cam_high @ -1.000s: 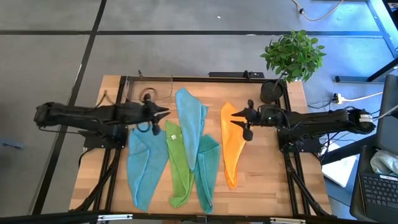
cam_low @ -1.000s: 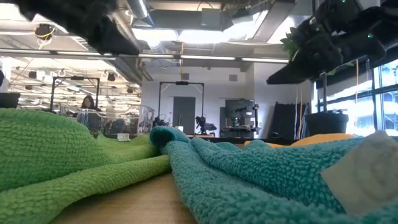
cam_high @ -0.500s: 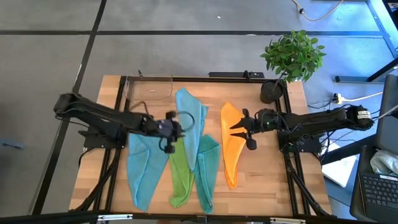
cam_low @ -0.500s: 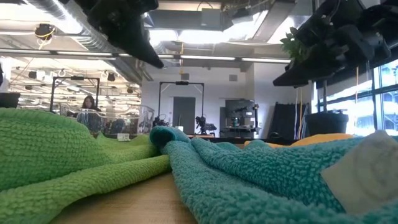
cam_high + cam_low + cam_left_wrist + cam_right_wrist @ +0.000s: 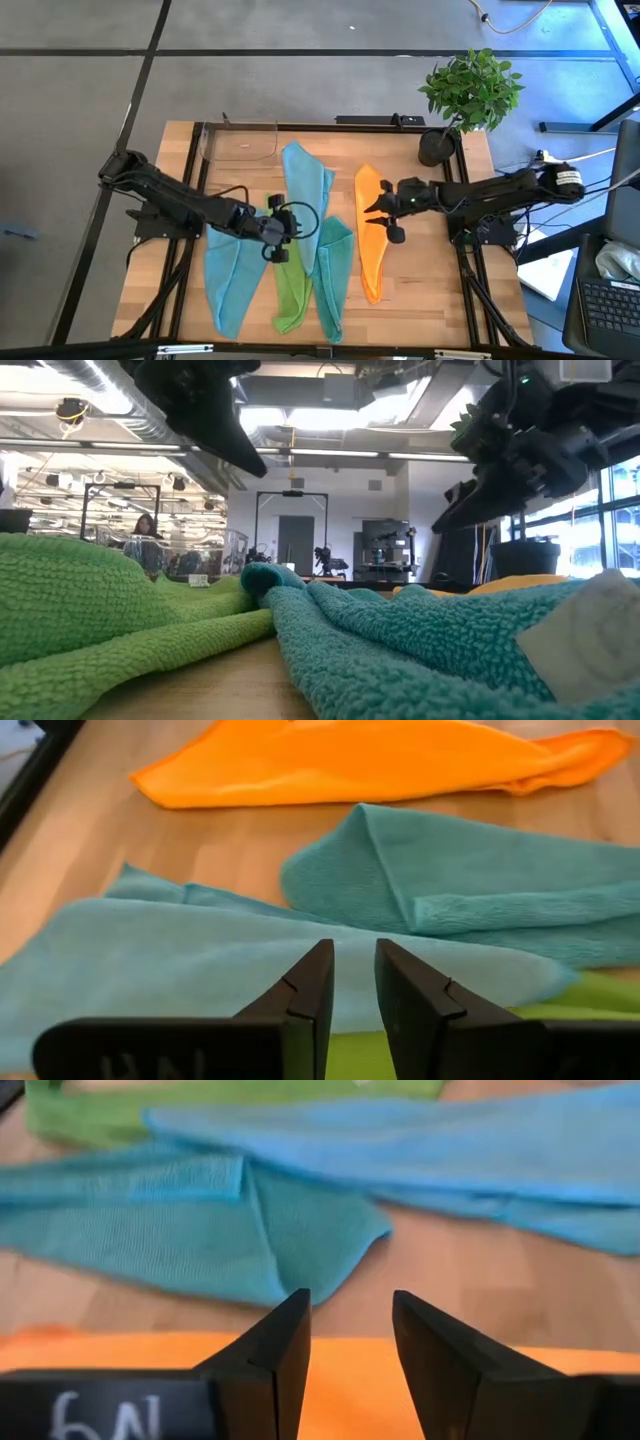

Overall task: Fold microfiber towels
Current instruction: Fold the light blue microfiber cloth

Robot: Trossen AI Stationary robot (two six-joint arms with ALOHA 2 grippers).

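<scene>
Five towels: two light blue [image 5: 305,190], teal [image 5: 334,270], green [image 5: 291,285], orange [image 5: 370,240]; both hands slightly open, empty.

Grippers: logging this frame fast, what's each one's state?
Left gripper: open, empty, above the lime green towel.
Right gripper: open, empty, over the orange towel.

From above, the lime green towel [image 5: 288,270] is partly buried — a light blue towel [image 5: 305,200] lies across its upper part and the left claw [image 5: 277,232] hangs over it. The teal towel [image 5: 334,272] has its left edge tucked under that same blue cloth. At table height, both claws are cut off by the top edge, and the orange towel [image 5: 520,582] is only a sliver behind the teal heap. A laptop [image 5: 606,300] runs off the right edge.
</scene>
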